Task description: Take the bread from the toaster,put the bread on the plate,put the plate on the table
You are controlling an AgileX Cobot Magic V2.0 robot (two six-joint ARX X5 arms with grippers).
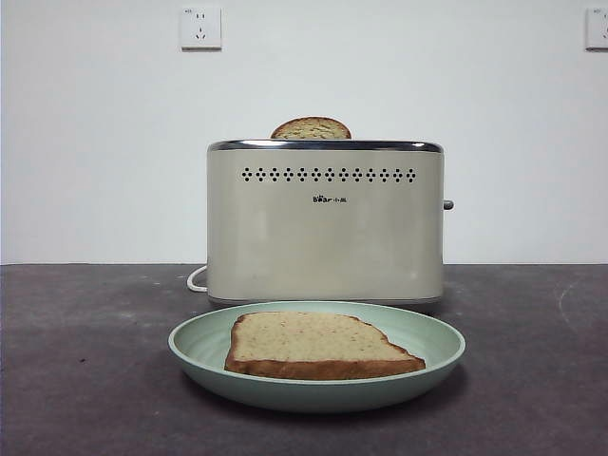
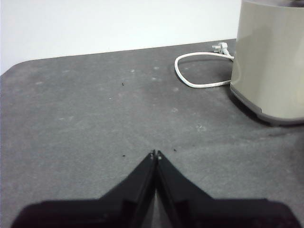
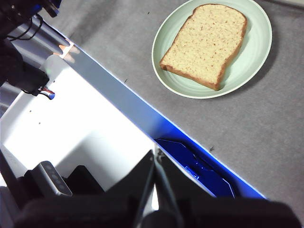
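The bread [image 1: 318, 344] [image 3: 204, 45] lies flat in the pale-green plate [image 1: 190, 347] [image 3: 259, 52]. That plate rests on the dark grey table [image 1: 76, 361], just in front of the cream toaster [image 1: 323, 237] [image 2: 270, 61]. A second brown-crusted slice [image 1: 311, 128] pokes up from the toaster's slot. My left gripper [image 2: 156, 154] is shut and empty, low over bare table beside the toaster. My right gripper [image 3: 155, 154] is shut and empty, hanging past the table's edge, well away from the plate. Neither arm shows in the front view.
The toaster's white cord [image 2: 194, 83] [image 1: 197, 278] loops on the table behind it. A white wall with sockets [image 1: 200, 27] stands at the back. In the right wrist view the table edge [image 3: 142, 118] runs diagonally, with white equipment beyond it.
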